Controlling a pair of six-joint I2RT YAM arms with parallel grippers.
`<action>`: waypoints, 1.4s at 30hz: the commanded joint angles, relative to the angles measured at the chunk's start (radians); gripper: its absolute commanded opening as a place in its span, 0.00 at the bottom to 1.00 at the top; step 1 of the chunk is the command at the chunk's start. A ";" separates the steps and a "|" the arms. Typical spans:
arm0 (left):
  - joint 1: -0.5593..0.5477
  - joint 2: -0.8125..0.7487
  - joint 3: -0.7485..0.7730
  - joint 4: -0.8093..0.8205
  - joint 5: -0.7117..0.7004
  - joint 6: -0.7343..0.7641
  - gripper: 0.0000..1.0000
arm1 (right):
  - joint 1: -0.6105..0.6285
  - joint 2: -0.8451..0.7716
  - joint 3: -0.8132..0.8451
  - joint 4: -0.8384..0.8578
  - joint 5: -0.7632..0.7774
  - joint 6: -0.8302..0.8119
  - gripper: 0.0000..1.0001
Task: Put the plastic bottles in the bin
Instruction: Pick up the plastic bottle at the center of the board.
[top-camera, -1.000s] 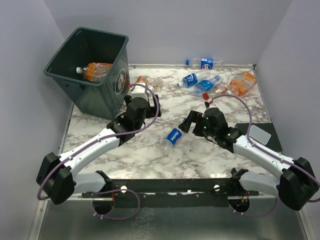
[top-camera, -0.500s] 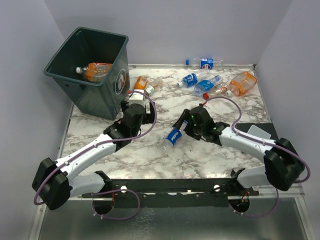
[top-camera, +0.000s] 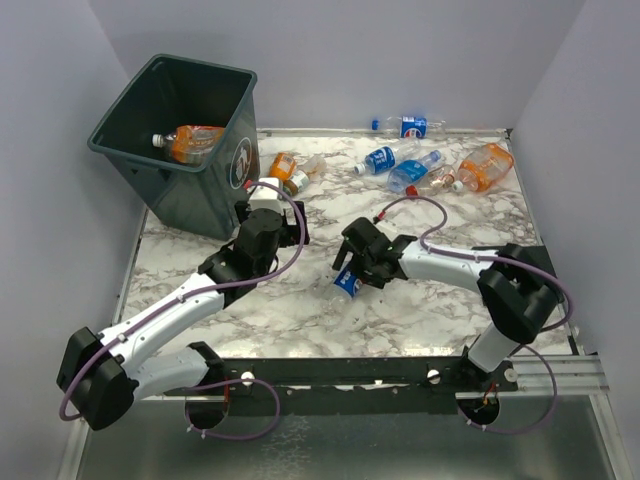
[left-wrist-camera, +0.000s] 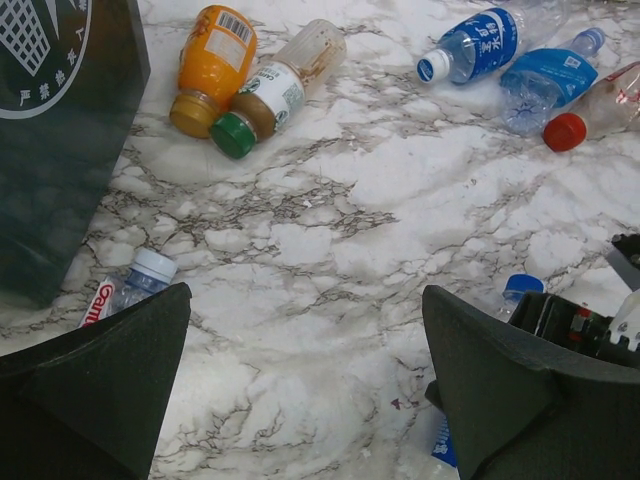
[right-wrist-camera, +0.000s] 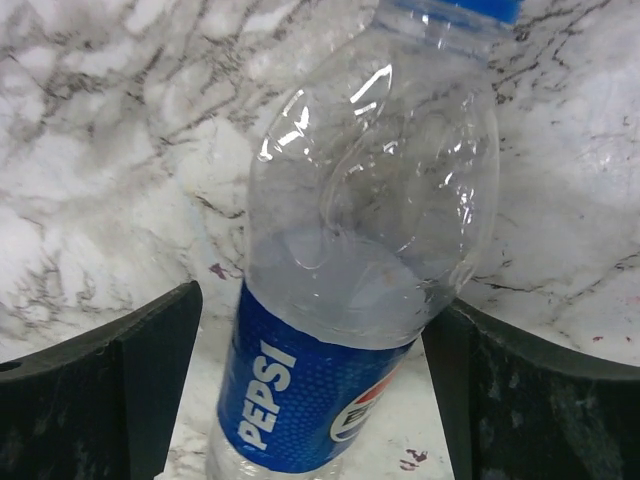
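The left gripper (left-wrist-camera: 305, 310) is seen with its dark fingers (left-wrist-camera: 100, 390) spread wide over the marble table (left-wrist-camera: 330, 250). At the upper left the bin (left-wrist-camera: 50, 150) is shown, with an orange bottle (left-wrist-camera: 212, 65) and a green-capped bottle (left-wrist-camera: 280, 85) lying touching near it and a white-capped bottle (left-wrist-camera: 130, 290) at its base. A blue-labelled bottle (left-wrist-camera: 480, 45), a crumpled blue bottle (left-wrist-camera: 545, 80) and a red-capped bottle (left-wrist-camera: 600, 100) are grouped at the upper right.

Marble table (top-camera: 300, 315) — plastic bottles (top-camera: 485, 166) scattered across it, bin (top-camera: 190, 195) standing far left.
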 joint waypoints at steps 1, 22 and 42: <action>0.000 -0.025 -0.012 0.000 -0.007 -0.020 0.99 | 0.029 0.040 -0.002 -0.084 0.055 0.002 0.89; -0.003 -0.177 -0.064 0.279 0.294 0.000 0.99 | 0.080 -0.607 -0.386 0.605 -0.296 -0.833 0.52; -0.003 0.112 0.198 0.352 0.908 -0.193 0.91 | 0.080 -0.821 -0.474 0.694 -0.431 -0.944 0.47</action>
